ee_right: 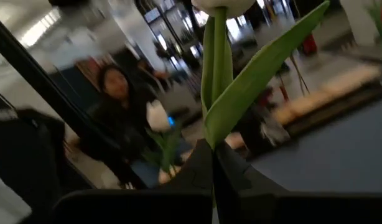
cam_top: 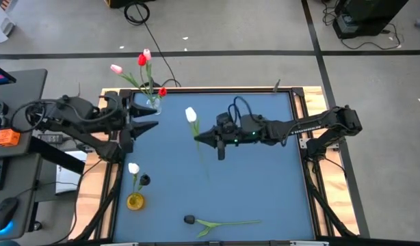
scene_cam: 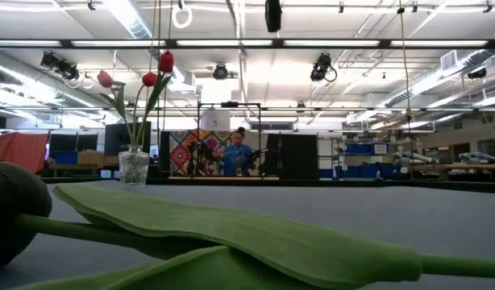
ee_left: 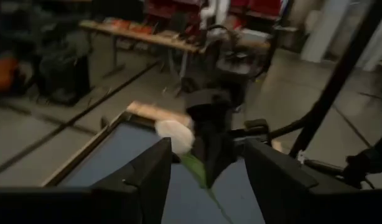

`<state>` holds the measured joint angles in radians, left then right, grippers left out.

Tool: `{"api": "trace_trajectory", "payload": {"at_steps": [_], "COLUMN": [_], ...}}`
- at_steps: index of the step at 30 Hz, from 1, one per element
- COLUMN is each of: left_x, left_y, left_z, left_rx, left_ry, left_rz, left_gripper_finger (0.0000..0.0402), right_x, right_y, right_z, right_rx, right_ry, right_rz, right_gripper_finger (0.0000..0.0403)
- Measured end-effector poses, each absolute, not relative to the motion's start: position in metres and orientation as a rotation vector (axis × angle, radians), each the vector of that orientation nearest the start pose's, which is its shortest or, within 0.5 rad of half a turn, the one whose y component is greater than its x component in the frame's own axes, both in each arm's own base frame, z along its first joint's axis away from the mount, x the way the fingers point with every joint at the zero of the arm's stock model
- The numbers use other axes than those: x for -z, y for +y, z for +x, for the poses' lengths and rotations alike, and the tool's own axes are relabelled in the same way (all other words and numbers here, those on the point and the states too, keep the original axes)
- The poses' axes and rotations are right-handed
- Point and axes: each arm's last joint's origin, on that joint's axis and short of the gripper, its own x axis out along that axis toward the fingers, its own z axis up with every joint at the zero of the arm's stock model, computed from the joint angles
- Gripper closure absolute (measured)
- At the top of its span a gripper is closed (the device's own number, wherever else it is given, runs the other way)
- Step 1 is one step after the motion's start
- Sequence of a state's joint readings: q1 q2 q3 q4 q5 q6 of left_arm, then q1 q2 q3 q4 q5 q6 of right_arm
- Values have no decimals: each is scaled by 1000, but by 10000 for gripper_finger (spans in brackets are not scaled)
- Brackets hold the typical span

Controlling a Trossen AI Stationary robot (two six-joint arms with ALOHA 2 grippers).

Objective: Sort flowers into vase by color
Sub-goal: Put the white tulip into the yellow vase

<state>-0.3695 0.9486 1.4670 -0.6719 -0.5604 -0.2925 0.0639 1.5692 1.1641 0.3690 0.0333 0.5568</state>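
The right gripper (cam_top: 198, 139) is pinching the stem of a white tulip (cam_top: 191, 115) between closed fingers, holding it above the blue table (cam_top: 265, 184), to the right of the clear glass vase (cam_top: 154, 104) holding red and pink tulips (cam_top: 143, 59). The left gripper (cam_top: 150, 117) is hovering with fingers parted just beside that vase, gripping nothing.

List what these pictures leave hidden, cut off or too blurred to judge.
- Right wrist view: the held white tulip loses its head at the top edge.
- Low view: neither claw appears; a lying dark tulip fills the foreground.
- High view: the yellow vase is too small to show its opening.
- Left wrist view: the right claw is motion-blurred, so its grip point is unclear.
- High view: the left claw sits open beside the glass vase.
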Motion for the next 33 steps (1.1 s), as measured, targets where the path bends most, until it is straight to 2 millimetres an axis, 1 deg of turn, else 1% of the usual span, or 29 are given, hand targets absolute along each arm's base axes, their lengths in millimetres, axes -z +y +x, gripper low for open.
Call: {"api": "trace_trajectory", "payload": {"at_steps": [2, 5, 13, 16, 22, 24, 30, 33], "left_x": [-478, -474, -456, -447, -441, -439, -433, -433], "left_y": [-40, -46, -64, -67, -64, -64, -63, -62], "left_z": [144, 159, 207, 223, 240, 245, 258, 259], "left_rx": [-192, -187, -186, -202, -238, -217, -181, -181], "left_ry": [102, 126, 198, 226, 228, 228, 252, 249], "left_rz": [-192, -165, -132, -127, -165, -167, -207, -211], "left_gripper_finger": [195, 195, 195, 196, 196, 200, 226, 240], "right_x": [-329, -337, -352, -356, -358, -358, -359, -359], "right_y": [22, 22, 23, 23, 30, 31, 31, 31], "right_z": [364, 364, 361, 360, 358, 358, 358, 358], "right_rx": [-37, -61, -107, -138, -166, -170, -144, -141], "right_ry": [-20, -106, -251, -287, -309, -308, -325, -326], "right_rz": [558, 558, 486, 480, 424, 408, 376, 367], "right_gripper_finger": [400, 400, 400, 400, 400, 399, 399, 399]}}
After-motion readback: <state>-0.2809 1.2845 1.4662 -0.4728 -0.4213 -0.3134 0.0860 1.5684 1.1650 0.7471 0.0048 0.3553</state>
